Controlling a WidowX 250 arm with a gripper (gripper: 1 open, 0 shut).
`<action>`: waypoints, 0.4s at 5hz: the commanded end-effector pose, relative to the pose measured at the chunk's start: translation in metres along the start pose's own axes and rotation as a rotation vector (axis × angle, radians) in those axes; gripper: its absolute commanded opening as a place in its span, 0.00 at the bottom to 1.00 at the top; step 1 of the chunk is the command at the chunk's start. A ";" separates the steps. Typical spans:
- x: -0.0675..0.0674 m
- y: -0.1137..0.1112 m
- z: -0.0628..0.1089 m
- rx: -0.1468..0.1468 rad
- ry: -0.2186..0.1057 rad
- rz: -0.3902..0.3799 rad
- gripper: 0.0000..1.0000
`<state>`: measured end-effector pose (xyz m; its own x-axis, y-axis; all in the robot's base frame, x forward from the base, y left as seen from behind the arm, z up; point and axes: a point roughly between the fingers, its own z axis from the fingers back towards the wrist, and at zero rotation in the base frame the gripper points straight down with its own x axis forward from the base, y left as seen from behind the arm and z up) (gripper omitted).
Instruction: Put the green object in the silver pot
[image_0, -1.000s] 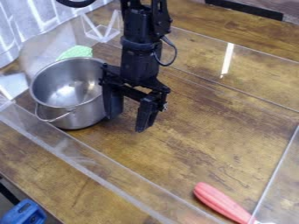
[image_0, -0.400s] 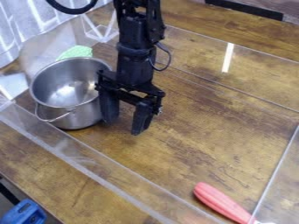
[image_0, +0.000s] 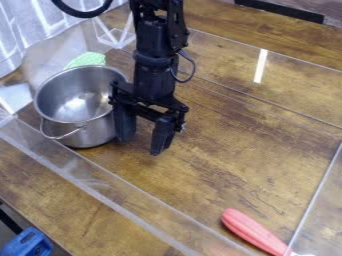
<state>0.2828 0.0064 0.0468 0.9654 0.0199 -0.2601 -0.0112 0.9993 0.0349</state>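
beside the silver pot (image_0: 78, 108), the end effector (image_0: 146, 134) hangs open, empty.

Worn dark-brown wood counter (image_0: 254, 120), walled in by clear acrylic panels along the front edge and the right side, with a bright light streak glaring off the far part. Silver pot (image_0: 76, 106) sits on it at left, thin loop handle facing the front wall; green object (image_0: 88, 60) lies just behind the pot's far rim, only partly visible. Long red-orange object (image_0: 257, 232) lies at the front right, well apart from the pot
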 end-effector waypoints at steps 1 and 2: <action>0.001 0.005 0.006 -0.007 -0.029 0.019 0.00; 0.002 0.005 0.005 -0.009 -0.030 0.021 0.00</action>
<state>0.2833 0.0063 0.0440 0.9653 0.0221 -0.2602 -0.0141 0.9994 0.0322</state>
